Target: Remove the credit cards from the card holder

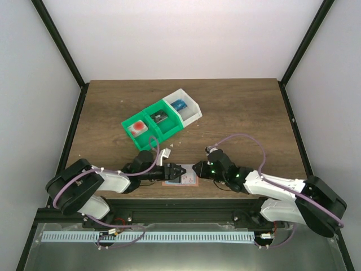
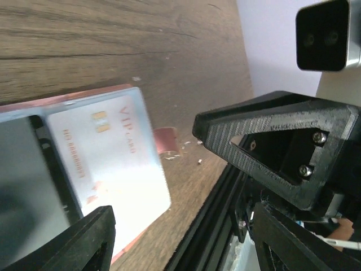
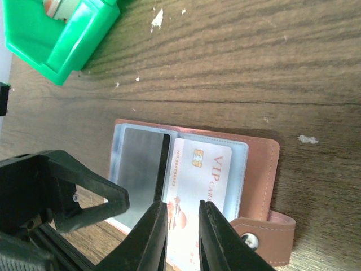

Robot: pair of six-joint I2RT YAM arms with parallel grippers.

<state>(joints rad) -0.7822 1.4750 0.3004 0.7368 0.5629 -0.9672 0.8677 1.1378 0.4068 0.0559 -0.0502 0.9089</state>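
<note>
R claw (image 3: 181,217) sits low over the card holder (image 3: 259,169). Jaws nearly together w/ a slim gap, white card (image 3: 210,172) showing through it. Can't tell if it's pinching the card or just resting on it. L claw (image 2: 183,221) has jaws wide apart, nothing between them, nose-to-nose w/ R at the grey-card side of the holder.

Holder lies open and flat at the near edge of the desk (image 1: 242,107), approx mid-width, betw the two arms. Snap tab (image 3: 265,234) sticks out from one end. White card (chip + "VIP" print) is in one clear sleeve, grey card (image 3: 141,169) in the sleeve next to it. Neither is clear of the holder, so IMO step = pulling the 1st card and the task is barely started.

Next move, my read: R needs a real hold on the white card's free edge, then slide it out along the sleeve. L prob. has to pin the holder or it drags along. Thin edge + slick plastic = slip risk.

Farther back, left of ctr: green/white 3-slot bin (image 1: 172,127) w/ red, black and blue blocks (image 1: 137,127), well apart from the holder. Desk is dark wood grain w/ a few white flecks (image 3: 158,18). Plain white walls (image 1: 169,34) on 3 sides, black frame posts (image 1: 58,41) at the corners.
</note>
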